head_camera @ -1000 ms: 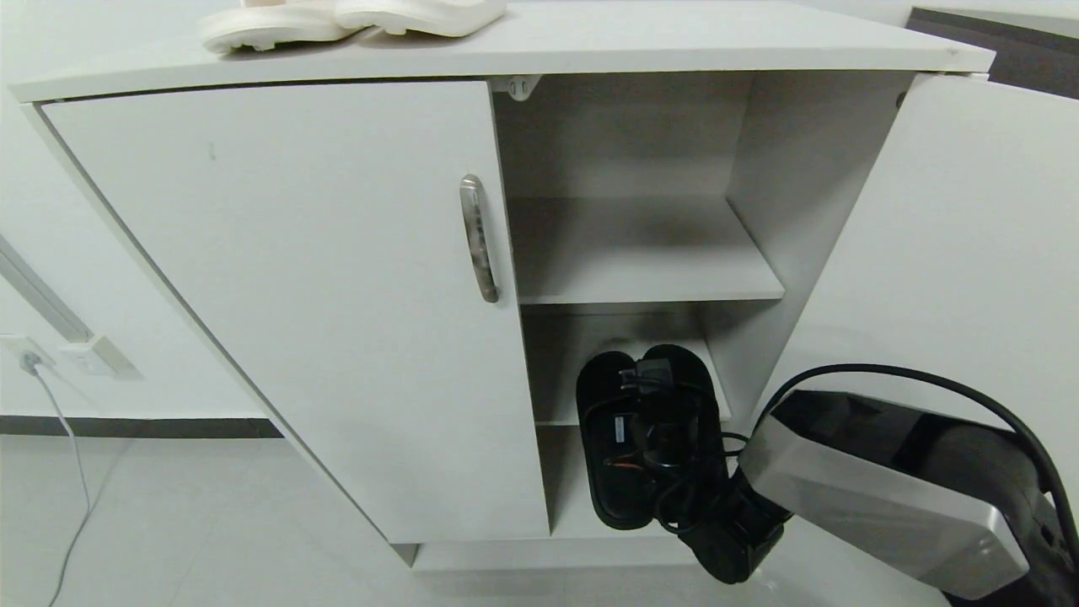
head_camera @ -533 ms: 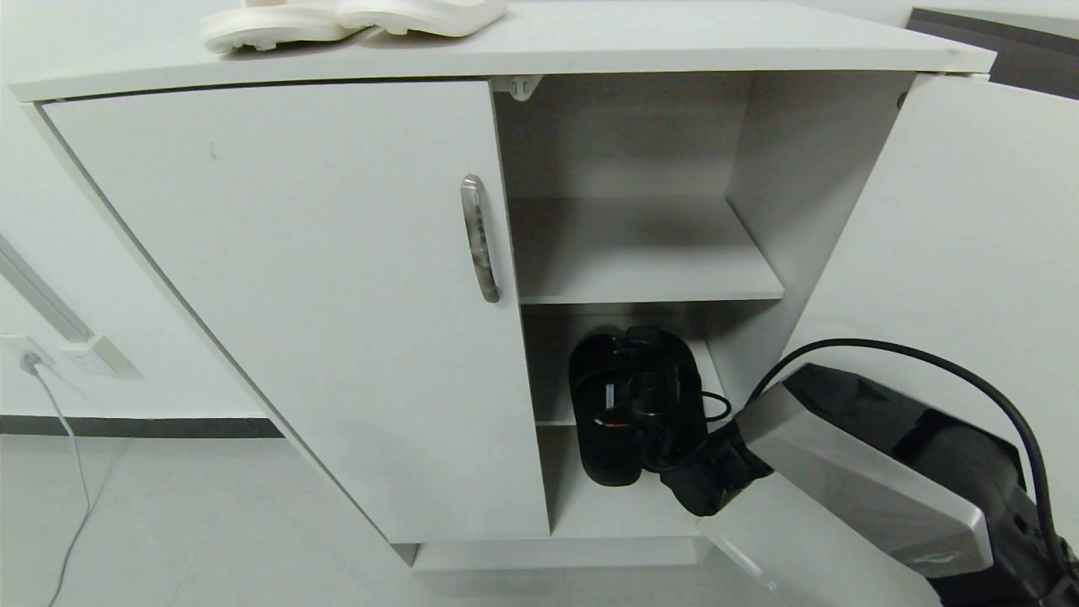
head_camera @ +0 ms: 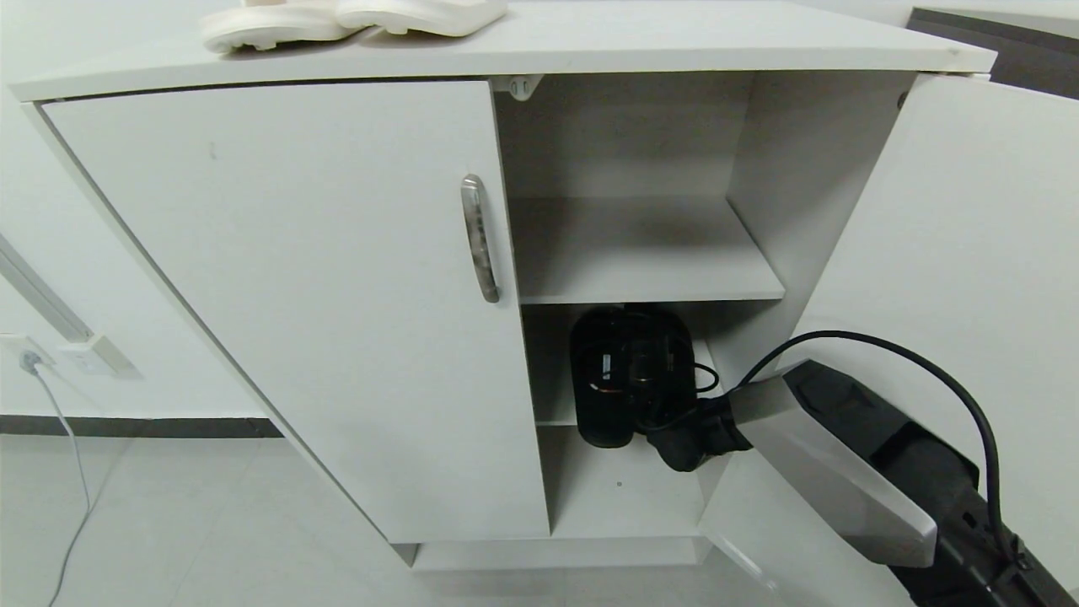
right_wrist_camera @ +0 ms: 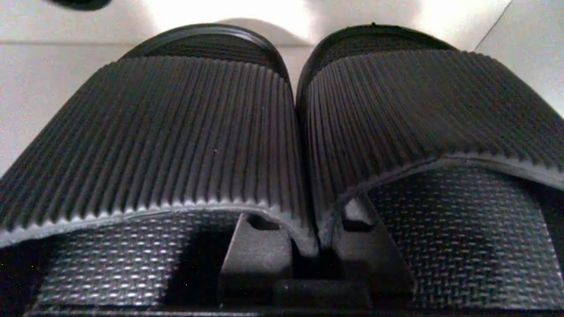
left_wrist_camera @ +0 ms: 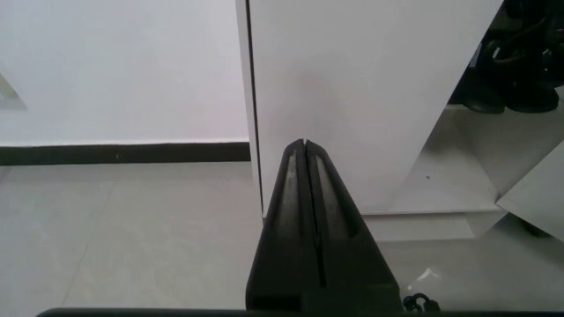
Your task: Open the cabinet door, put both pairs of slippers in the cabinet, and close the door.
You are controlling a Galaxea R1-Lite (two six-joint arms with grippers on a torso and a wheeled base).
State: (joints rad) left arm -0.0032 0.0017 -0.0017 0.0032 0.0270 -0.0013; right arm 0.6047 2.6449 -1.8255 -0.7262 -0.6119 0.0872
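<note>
Right gripper [right_wrist_camera: 310, 254] clamped on the black slippers [head_camera: 605, 379], pair inside the cabinet [head_camera: 590, 52] under the upper shelf, right door [head_camera: 952, 236] open, white slippers [head_camera: 337, 18] on top, left gripper [left_wrist_camera: 304, 154] pinched together, low down.

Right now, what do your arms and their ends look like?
The right arm has a silver-grey, wedge-shaped shell with a black top, and a thick black cable loops over it. The right tool is black. The left tool is black too, with long flat fingers.
</note>
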